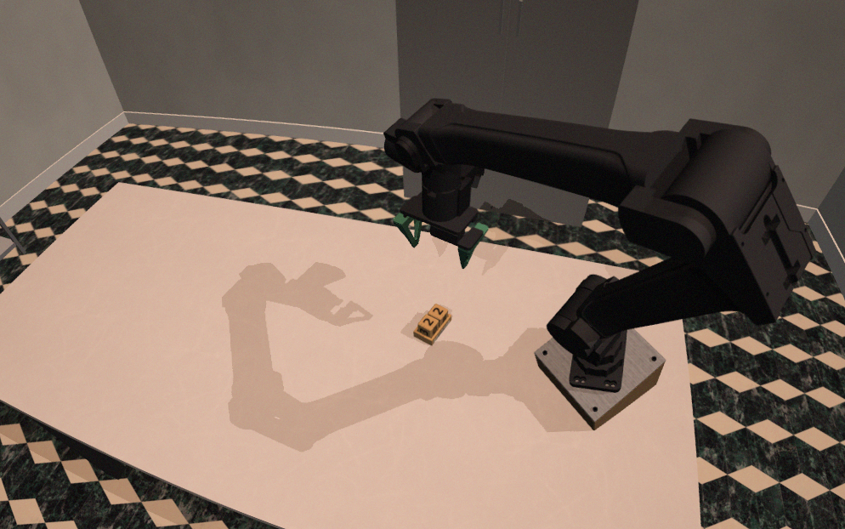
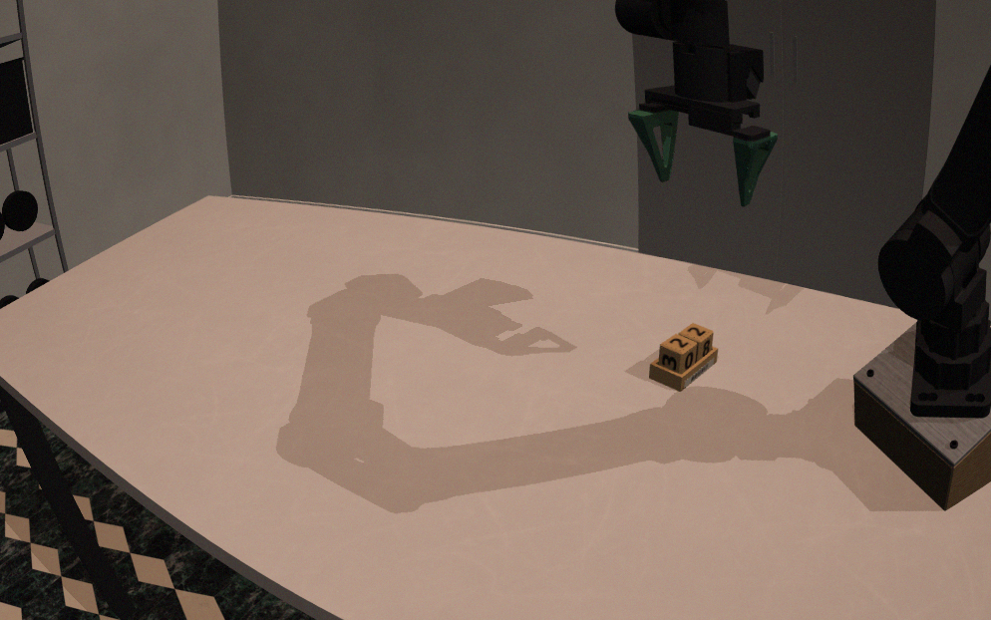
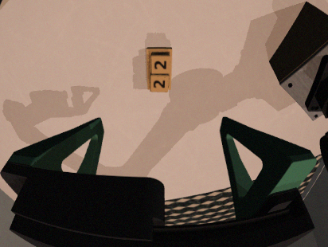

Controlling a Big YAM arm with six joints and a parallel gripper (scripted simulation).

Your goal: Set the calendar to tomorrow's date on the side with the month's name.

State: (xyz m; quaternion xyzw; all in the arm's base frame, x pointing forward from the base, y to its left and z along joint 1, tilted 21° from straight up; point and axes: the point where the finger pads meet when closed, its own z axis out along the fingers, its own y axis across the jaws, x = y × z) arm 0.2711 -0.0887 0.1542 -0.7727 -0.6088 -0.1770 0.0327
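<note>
The wooden tray (image 1: 429, 340) (image 2: 667, 375) stands flat on the table and holds two wooden cubes side by side. The nearer-left cube (image 1: 428, 323) (image 2: 678, 344) (image 3: 160, 64) shows a 2 on top and 0 on the side above the tray's printed label. The other cube (image 1: 439, 311) (image 2: 698, 332) (image 3: 159, 83) shows a 2 on top and 8 on that same side. Both side digits look upright; the label is too small to read. My gripper (image 1: 439, 256) (image 2: 704, 191) (image 3: 162, 123) is open and empty, high above the table and behind the tray.
The arm's base plate (image 1: 635, 358) (image 2: 883, 367) (image 3: 298, 85) is on the table's right side. The table (image 1: 155, 249) (image 2: 218, 255) has its back edge close behind the gripper. The arm's shadow falls left of and in front of the tray. A shelf rack (image 2: 21, 241) stands beyond the table at far left.
</note>
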